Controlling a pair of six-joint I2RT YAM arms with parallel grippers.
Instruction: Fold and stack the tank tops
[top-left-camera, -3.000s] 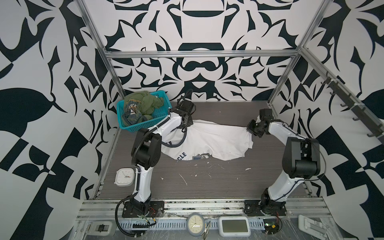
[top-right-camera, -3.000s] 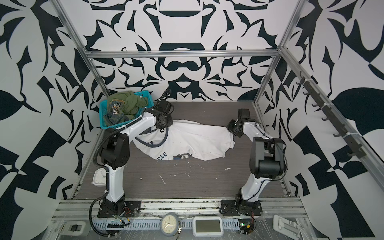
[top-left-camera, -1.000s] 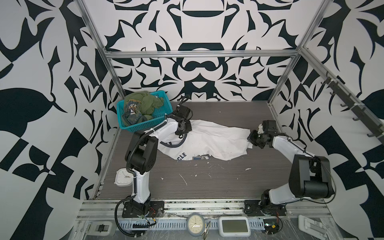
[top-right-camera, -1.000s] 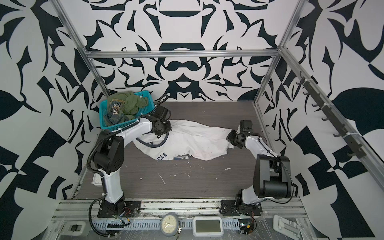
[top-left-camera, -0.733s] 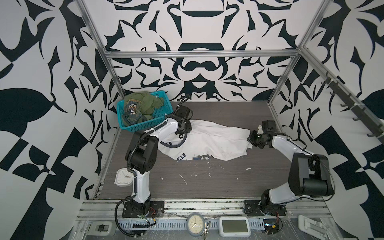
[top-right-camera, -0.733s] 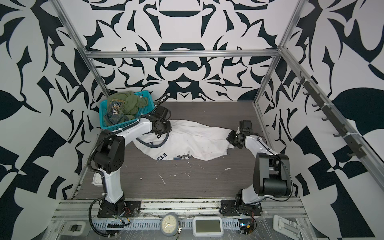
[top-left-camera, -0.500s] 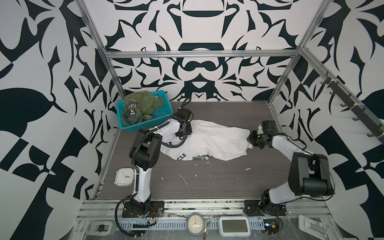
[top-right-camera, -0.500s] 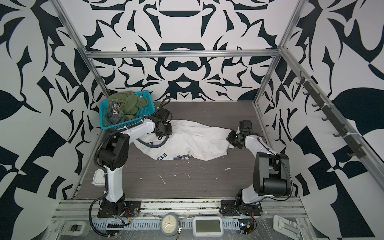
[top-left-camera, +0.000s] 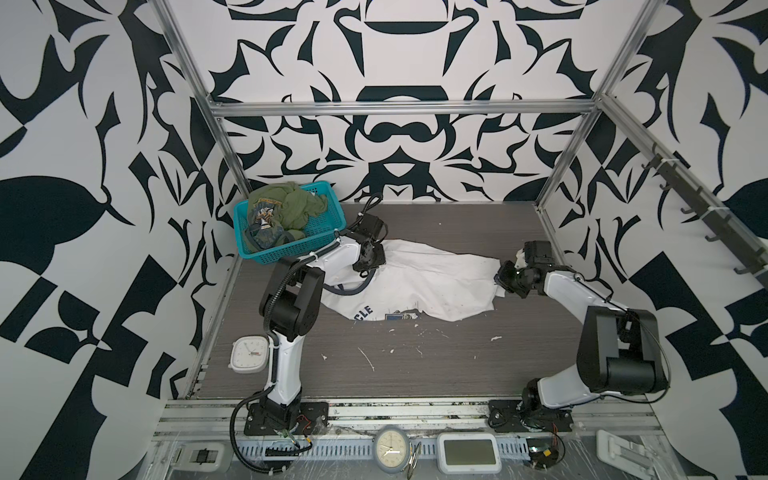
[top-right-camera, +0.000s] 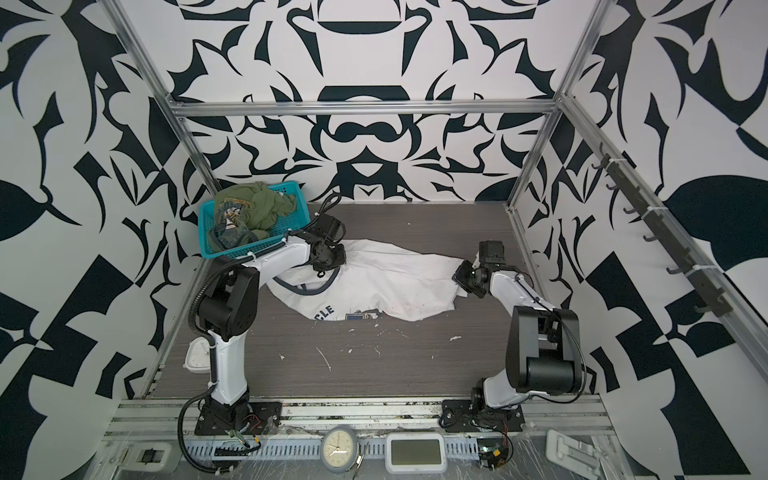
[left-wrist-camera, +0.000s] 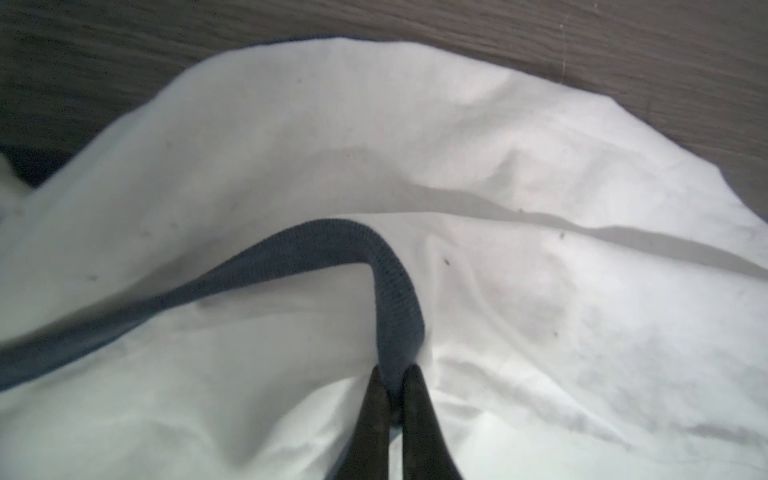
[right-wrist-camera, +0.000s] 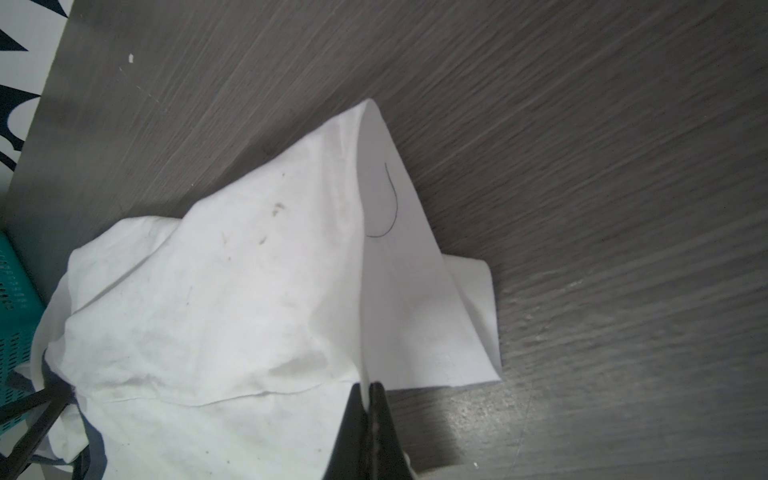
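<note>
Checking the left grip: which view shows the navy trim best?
Left wrist view: navy trim runs close-up into the shut left tool. Both top views show a thin loop; right wrist view, almost none.

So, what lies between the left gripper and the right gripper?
The white tank top spans that whole stretch, crumpled on the table; the left gripper pinches its dark trim, the right gripper its white edge. Both top views show it.

Probably a robotics lab cell — patterned walls, aluminium frame, slotted mounting rail.
</note>
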